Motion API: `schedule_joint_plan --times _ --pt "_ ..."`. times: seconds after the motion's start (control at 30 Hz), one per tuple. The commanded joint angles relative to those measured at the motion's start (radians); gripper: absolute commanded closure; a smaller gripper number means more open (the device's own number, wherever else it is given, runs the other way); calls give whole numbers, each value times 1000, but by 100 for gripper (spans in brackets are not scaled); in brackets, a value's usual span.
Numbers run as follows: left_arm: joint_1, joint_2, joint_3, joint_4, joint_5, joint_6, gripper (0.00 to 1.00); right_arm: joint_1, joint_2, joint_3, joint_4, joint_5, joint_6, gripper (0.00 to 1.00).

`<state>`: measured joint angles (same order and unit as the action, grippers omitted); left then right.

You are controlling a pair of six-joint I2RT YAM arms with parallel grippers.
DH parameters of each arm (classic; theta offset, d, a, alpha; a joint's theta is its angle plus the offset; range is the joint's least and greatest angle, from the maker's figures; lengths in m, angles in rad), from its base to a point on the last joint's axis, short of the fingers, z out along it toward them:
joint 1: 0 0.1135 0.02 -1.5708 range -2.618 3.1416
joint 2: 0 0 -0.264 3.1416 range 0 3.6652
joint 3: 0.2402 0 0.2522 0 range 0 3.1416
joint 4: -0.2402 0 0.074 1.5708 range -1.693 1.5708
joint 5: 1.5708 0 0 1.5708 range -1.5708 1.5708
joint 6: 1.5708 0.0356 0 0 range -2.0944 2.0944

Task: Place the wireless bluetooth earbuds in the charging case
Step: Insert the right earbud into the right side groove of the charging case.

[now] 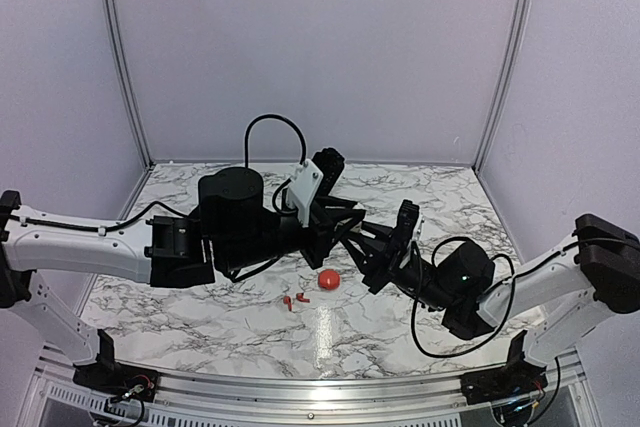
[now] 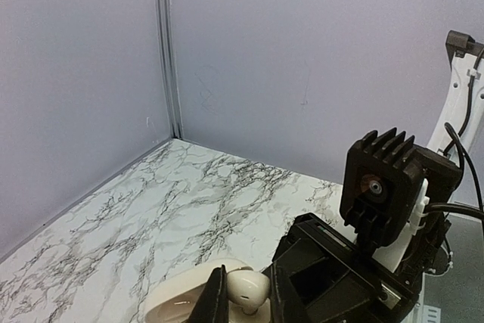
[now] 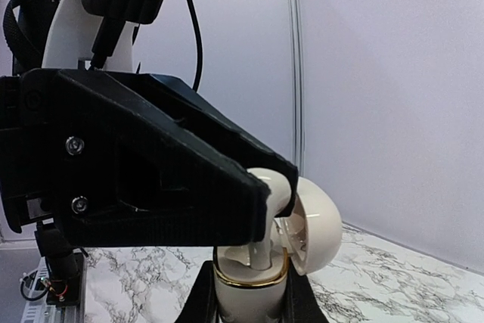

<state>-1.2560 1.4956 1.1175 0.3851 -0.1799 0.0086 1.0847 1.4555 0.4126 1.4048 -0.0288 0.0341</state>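
**A:** Where's the charging case (image 3: 249,281)?

**B:** Beyond the red ball (image 1: 328,279), on its far side and a little to the right. That's where the left arm (image 1: 90,237) and the right arm (image 1: 530,282) meet. From above it's hidden behind the black fingers. The right wrist view shows it plainly: a white base with a gold rim, standing upright. The lid (image 3: 321,232) is swung open and tilted off to one side.

**A:** Who has hold of it?

**B:** The right jaws. They're drawn in narrow on the base, with a black finger (image 3: 200,300) pressed against each side.

**A:** And the left jaws?

**B:** Narrow too. In the left wrist view their fingers (image 2: 213,304) sit close on either side of a white earbud, holding it at the open case. In the right wrist view, one big left finger reaches across to the top of the case, right beside the open lid.

**A:** Is the case resting on the worktop (image 1: 200,327)?

**B:** I can't tell. Its underside is cut off at the bottom edge of both wrist views.

**A:** And the wireless bluetooth earbuds?

**B:** A white one is in the left jaws, at the case. The two pieces on the worktop, just to the near-left of the red ball, are something else. One is at (image 1: 288,301) and the other at (image 1: 302,297). They're close together, and the second is the nearer one to the ball. They're tiny red pieces.

**A:** Is the ball touching them?

**B:** No, it sits a little apart from them. It's nearer to the two arms' fingers than the red pieces are.
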Motion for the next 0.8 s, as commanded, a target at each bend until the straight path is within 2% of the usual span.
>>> schedule_joint_plan --times 0.0,0.23,0.77 --pt "-7 20 21 -6 -53 -2 88 15 -3 46 72 5 -5 100" --pt "-6 25 10 -8 -91 -31 88 17 -22 43 78 25 -15 100" --pt "-7 28 10 -33 -124 -43 74 17 -31 54 79 56 -31 100"
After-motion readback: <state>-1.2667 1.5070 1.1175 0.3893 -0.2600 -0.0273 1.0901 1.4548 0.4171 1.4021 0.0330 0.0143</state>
